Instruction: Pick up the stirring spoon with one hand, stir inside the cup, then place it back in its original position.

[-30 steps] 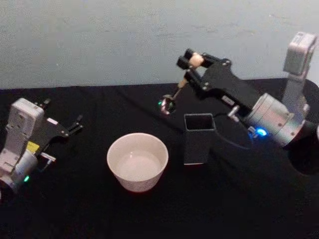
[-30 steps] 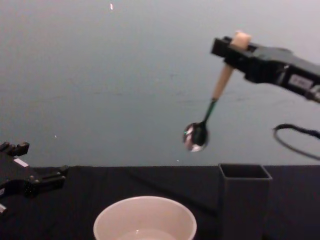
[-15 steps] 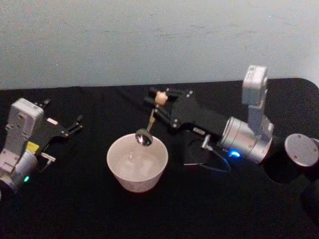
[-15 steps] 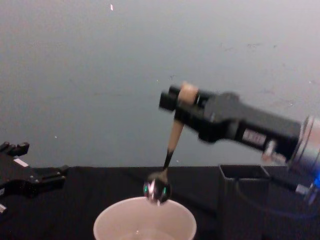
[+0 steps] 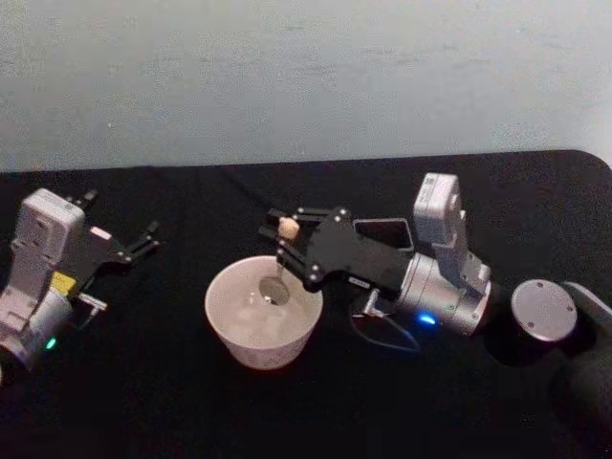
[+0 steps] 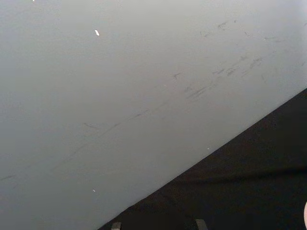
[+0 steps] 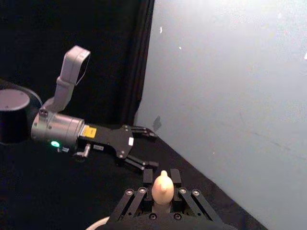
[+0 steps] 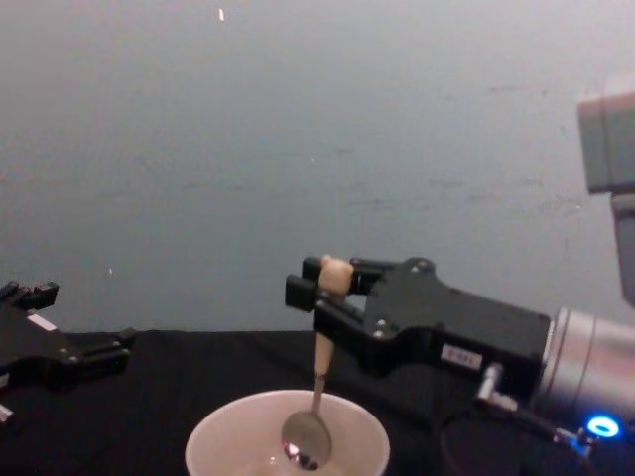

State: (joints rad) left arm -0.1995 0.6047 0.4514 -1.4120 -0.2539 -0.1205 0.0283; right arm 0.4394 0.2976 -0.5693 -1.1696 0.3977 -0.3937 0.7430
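**One spoon, bowl down in the cup**

The stirring spoon [image 5: 279,263] hangs nearly upright with its shiny round bowl dipped inside the cup [image 5: 253,346], below the rim and near the cup's middle. From the chest view the spoon [image 8: 318,372] shows its beige handle rising out of the cup [image 8: 213,436] and its small bear-like head standing above the fingers that pinch it.

The right gripper [image 5: 277,229] is clamped on the top of that handle, its two black fingers closed against either side just under the head. It reaches in from the right, its body lying low and almost level over the cup's right rim, with the silver-grey wrist behind it. In the chest view the right gripper [image 8: 310,280] sits just above the cup. In the right wrist view the spoon's head [image 7: 163,188] pokes up between the fingertips of the right gripper [image 7: 162,173].

The dark square-sided holder [image 5: 384,222] stands just behind the gripper's body, to the right of the cup, its lower part hidden.

The left gripper [image 5: 120,218] rests well apart at the table's left side, fingers spread wide, holding nothing. The black table [image 5: 287,421] meets a pale wall [image 5: 287,76] behind.
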